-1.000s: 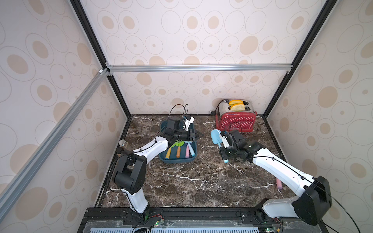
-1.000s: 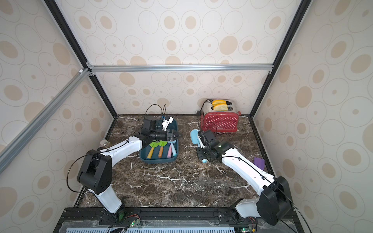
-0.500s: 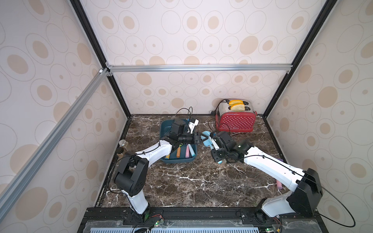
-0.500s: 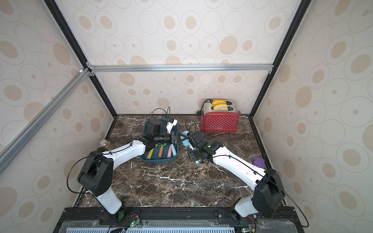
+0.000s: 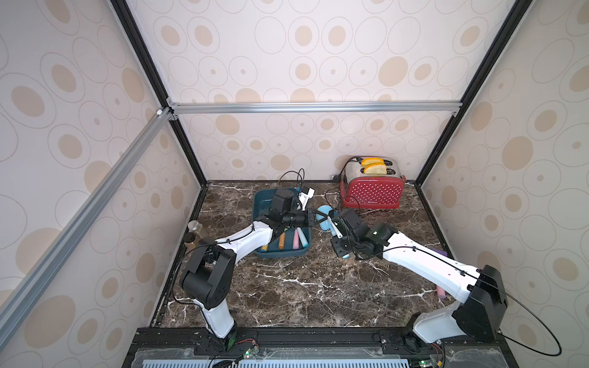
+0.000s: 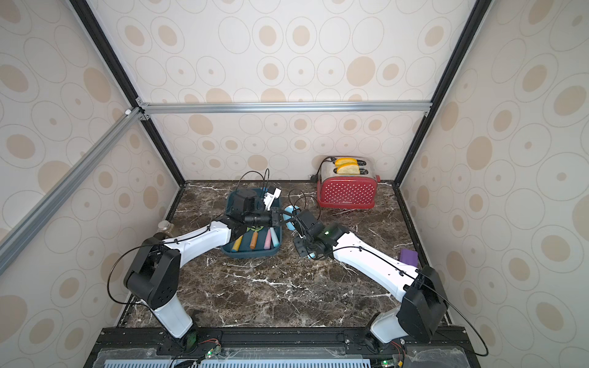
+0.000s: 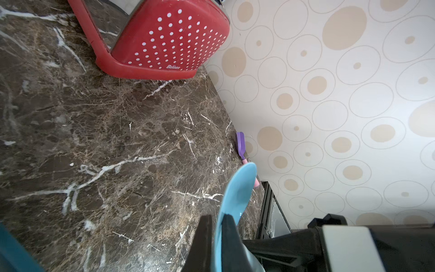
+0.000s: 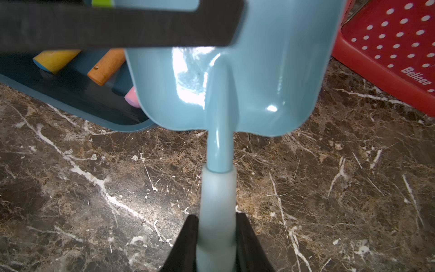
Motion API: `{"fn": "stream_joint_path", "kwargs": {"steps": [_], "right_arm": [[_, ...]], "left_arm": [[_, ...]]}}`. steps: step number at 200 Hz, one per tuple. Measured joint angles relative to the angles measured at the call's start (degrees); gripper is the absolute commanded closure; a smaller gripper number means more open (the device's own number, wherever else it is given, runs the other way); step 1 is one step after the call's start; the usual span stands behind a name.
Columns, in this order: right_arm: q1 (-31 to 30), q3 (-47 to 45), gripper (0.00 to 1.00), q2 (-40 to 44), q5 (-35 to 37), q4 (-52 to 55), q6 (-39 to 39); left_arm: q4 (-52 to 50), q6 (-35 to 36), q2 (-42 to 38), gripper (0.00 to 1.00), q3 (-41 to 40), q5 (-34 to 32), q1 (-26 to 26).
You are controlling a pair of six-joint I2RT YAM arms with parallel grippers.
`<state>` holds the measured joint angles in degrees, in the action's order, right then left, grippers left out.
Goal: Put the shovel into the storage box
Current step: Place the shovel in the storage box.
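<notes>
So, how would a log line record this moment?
shovel: outside storage box | left gripper: shut on blade | right gripper: shut on handle

Glossy pale-blue plastic shovel (image 8: 259,82), smooth teal plastic storage box (image 5: 280,254), polished veined marble tabletop (image 8: 94,200)

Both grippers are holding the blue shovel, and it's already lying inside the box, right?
Not quite. The left gripper and the right gripper do both hold the blue shovel, but it isn't in the box. It hangs beside the box, above the table. Both top views show this.
</notes>
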<state>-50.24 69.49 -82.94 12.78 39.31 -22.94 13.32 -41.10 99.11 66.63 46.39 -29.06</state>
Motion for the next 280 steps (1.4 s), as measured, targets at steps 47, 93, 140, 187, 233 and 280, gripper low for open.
{"fn": "stream_joint_path", "kwargs": {"steps": [47,93,140,187,233,280], "right_arm": [[-2.56,-0.04,0.60,6.12,4.52,1.62,0.15],[-3.32,-5.73,0.54,27.28,11.85,3.30,-1.55],[-3.32,-14.99,0.52,35.65,19.32,12.90,-7.30],[-3.32,-19.65,0.52,41.79,21.18,20.31,-13.64],[-3.32,-20.02,0.51,43.30,22.88,23.56,-17.16],[-3.32,-20.02,0.46,41.53,24.17,25.51,-19.47]], "left_arm": [[-3.37,2.97,0.28,0.95,2.21,-0.44,0.83],[-16.44,12.11,3.26,0.85,13.00,2.38,9.09],[-39.63,30.12,11.47,0.84,32.26,2.60,18.80],[-54.69,41.00,20.96,0.85,37.81,2.54,22.34],[-60.59,44.46,25.49,0.85,37.81,1.18,22.91],[-61.44,45.24,28.15,0.73,38.53,-0.26,22.91]]}}
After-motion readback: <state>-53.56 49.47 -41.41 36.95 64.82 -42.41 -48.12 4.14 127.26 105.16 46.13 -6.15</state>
